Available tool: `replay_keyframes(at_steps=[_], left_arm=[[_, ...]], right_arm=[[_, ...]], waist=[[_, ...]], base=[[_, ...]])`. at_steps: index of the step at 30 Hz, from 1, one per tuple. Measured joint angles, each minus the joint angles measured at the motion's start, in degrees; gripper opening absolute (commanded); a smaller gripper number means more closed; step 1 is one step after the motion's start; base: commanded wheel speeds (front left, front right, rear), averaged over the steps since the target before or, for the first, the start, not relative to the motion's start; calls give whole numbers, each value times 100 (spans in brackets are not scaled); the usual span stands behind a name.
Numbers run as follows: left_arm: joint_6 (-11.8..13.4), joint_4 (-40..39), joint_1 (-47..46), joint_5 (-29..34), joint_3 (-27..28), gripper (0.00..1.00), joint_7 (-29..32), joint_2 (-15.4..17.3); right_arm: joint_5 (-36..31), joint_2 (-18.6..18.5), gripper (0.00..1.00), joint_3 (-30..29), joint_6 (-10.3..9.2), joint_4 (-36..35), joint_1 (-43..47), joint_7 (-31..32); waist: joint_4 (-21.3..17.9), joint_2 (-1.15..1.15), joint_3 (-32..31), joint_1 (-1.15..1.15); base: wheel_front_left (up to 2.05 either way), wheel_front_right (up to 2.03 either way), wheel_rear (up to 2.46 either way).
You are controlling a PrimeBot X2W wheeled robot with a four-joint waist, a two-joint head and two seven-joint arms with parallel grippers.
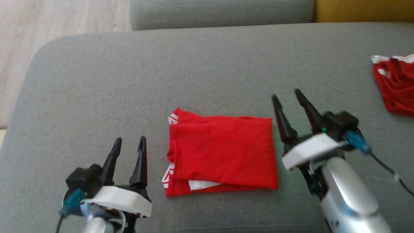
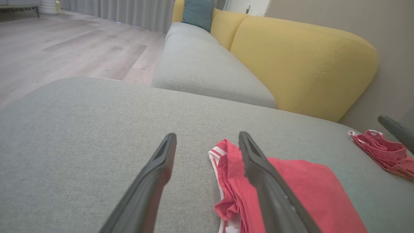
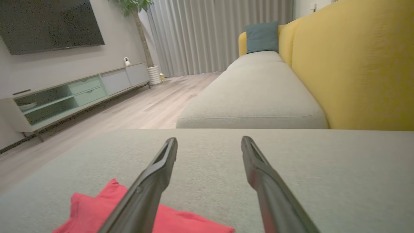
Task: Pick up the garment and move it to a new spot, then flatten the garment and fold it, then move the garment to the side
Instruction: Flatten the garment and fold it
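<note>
A red garment (image 1: pixel 223 152) with white stripes lies folded into a rectangle on the grey sofa cushion (image 1: pixel 194 71), near its front middle. My left gripper (image 1: pixel 130 145) stands open just left of it, touching nothing. Open as well, my right gripper (image 1: pixel 286 94) hovers just right of the garment's right edge. In the left wrist view the garment (image 2: pixel 307 191) lies to the right, partly behind the right finger of my left gripper (image 2: pixel 207 137). The right wrist view has the garment (image 3: pixel 93 210) at lower left, beside my right gripper (image 3: pixel 209 142).
A second red cloth (image 1: pixel 396 84) lies crumpled at the cushion's far right edge. The cushion's rounded left edge drops to wooden floor (image 1: pixel 38 29). Another grey seat (image 3: pixel 255 97) with a yellow backrest (image 3: pixel 355 61) extends beyond.
</note>
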Motion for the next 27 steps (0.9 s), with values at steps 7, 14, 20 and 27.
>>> replay_keyframes(at_steps=[7,14,20,27], left_arm=[[134,330,-74,238,10,100,-148,-201],[252,405,148,522,252,100,-191,-270],[236,314,515,738,461,100,-191,-403],[179,318,535,855,571,100,-191,-472]], right_arm=[[-1014,210,100,-890,0,-913,1060,-52],[-949,255,100,-1294,0,-1436,1742,-51],[-893,297,100,-1435,0,-1550,1924,-32],[-853,300,100,-1448,0,-1547,2009,88]], waist=[[-260,0,-251,0],[-434,0,-541,0],[-426,0,-652,0],[-373,0,-662,0]], base=[[0,0,0],[0,0,0],[0,0,0],[0,0,0]])
